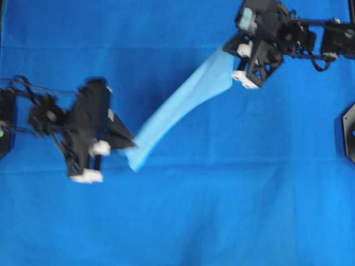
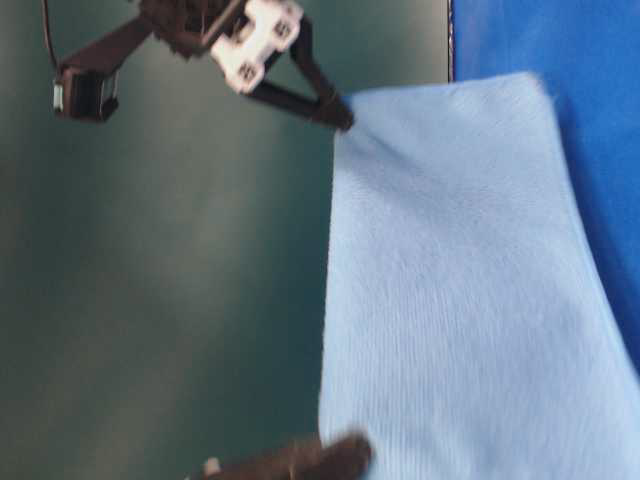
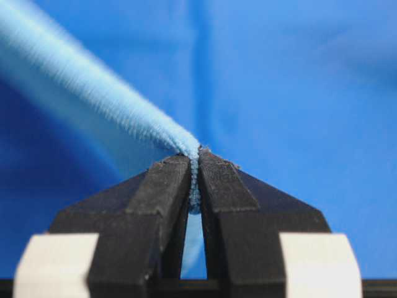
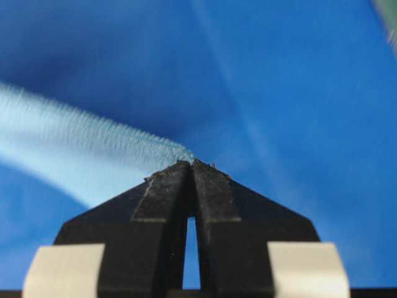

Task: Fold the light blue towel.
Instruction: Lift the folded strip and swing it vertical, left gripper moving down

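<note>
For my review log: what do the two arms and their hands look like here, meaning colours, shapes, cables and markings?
Both arms are matte black with thin black cables looping along the links. The left hand and right hand each have two black wedge-shaped fingers tapering to a point, with white blocks at the finger bases. The right arm carries a pale teal-grey module near its wrist. No markings are legible.

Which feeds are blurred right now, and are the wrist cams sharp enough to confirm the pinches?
Overhead: left gripper smeared. Table-level: light blue towel soft, right gripper fairly crisp. Left wrist: fingers sharp, hem visibly pinched. Right wrist: tips sharp, towel behind blurred.
</note>
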Tool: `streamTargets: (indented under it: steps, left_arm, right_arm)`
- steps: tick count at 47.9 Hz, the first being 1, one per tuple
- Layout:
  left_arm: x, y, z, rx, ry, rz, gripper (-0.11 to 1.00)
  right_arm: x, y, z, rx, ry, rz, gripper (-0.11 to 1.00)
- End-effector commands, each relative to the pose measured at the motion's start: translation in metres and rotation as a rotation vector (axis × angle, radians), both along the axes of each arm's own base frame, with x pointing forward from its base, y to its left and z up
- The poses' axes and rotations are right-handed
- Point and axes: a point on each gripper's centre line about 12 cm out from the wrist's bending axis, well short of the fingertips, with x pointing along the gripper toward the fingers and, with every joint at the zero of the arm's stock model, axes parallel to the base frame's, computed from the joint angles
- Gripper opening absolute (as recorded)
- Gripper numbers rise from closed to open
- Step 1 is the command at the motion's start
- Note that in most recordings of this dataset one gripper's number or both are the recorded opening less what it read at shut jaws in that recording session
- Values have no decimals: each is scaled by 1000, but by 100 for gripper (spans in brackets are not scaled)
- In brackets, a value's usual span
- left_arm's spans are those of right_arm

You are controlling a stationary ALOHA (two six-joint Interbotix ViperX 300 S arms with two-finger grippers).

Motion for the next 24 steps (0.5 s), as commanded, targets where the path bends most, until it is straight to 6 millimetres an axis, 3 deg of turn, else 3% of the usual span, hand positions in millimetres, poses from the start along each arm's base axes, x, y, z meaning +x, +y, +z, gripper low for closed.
streamTargets:
  steps: [1,13,24]
  left_arm:
    - [20,-13,14,-2,-57,-31,4]
    - [66,-33,17,42,-105,-93,4]
    - [76,-36,14,57,-106,-104,4]
  right_arm:
    - [14,-19,18,-56,-52,-7,2]
    - [49,-43,19,-129,-46,15,2]
    - [53,-46,19,-138,-42,17,2]
